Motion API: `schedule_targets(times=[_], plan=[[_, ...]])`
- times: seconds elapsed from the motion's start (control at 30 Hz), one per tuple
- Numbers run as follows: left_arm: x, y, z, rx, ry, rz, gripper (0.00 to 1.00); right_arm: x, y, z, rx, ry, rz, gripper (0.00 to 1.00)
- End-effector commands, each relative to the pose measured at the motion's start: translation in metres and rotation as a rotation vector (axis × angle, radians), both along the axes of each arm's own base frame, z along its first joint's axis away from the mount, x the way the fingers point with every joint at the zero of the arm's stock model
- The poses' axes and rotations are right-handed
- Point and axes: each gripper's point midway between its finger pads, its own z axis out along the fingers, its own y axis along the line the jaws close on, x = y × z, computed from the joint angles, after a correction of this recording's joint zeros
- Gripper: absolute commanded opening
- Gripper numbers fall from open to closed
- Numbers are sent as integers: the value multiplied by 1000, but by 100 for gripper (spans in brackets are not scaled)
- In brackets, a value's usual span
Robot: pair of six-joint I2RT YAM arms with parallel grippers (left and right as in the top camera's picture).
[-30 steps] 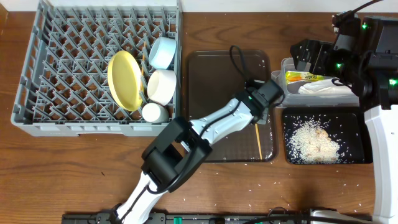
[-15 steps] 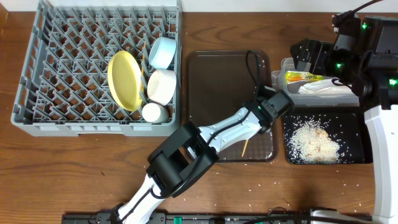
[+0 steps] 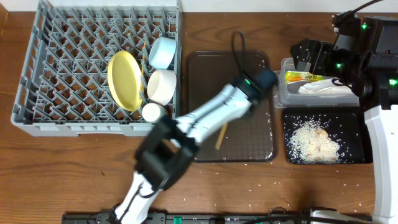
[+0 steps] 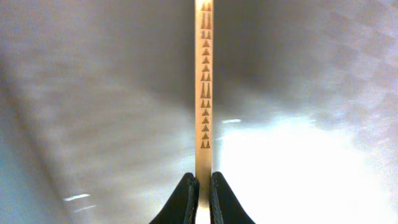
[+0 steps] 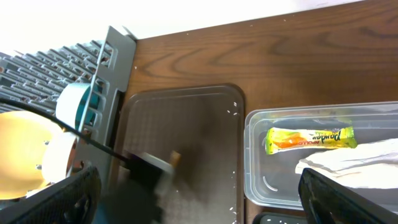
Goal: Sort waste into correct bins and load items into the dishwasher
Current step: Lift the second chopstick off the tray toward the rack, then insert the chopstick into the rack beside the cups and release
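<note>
**I am clamping one chopstick over the brown tray, with my other fingers spread wide.**

My left gripper [image 4: 199,190] is pinching shut on a patterned chopstick [image 4: 204,93], whose long axis is running up and down the wrist camera's view. Its far end is cut off at the frame edge, and the ground below is blurring out. From overhead I am seeing one chopstick slanting over the serving tray [image 3: 205,68], its upper end hiding under my motion-smeared left arm. My right gripper [image 5: 199,186] is hanging with its fingers far apart near the clear tub [image 3: 283,68], which is holding one sachet wrapper [image 3: 301,76], lying crosswise, and one napkin [image 3: 323,89]. The rice [image 3: 314,140] is sitting in the black tub [image 3: 292,118]. Four dishes are standing in the dish rack [image 3: 74,62]: yellow plate [image 3: 124,79] on edge, light-blue bowl [image 3: 163,52], white bowl [image 3: 161,85], white cup [image 3: 153,112].
</note>
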Motion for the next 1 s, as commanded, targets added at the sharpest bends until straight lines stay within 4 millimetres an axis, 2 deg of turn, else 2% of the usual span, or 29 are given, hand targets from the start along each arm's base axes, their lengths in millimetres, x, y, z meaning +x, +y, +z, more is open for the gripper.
schedule_targets(times=[0.0, 0.1, 0.17, 0.2, 0.3, 0.4, 0.47, 0.57, 0.87, 0.97], plan=[[38, 37, 101, -87, -167, -17, 8, 0, 1, 0, -4, -2, 5, 99], [62, 83, 147, -144, -265, 91, 8, 0, 1, 0, -4, -2, 5, 99], [79, 122, 175, -164, -339, 157, 8, 0, 1, 0, -4, -2, 5, 99], [92, 150, 188, -158, -381, 191, 8, 0, 1, 0, -4, -2, 5, 99], [115, 199, 192, -122, -427, 244, 8, 0, 1, 0, -4, -2, 5, 99], [133, 239, 183, -94, -434, 314, 8, 0, 1, 0, -4, -2, 5, 99], [140, 258, 173, -81, -423, 354, 8, 0, 1, 0, -4, -2, 5, 99], [148, 273, 156, -63, -401, 382, 7, 0, 1, 0, -4, -2, 5, 99], [180, 288, 116, -20, -397, 350, 8, 0, 1, 0, -4, -2, 5, 99], [188, 294, 106, -18, -399, 362, 16, 0, 1, 0, -4, -2, 5, 99]])
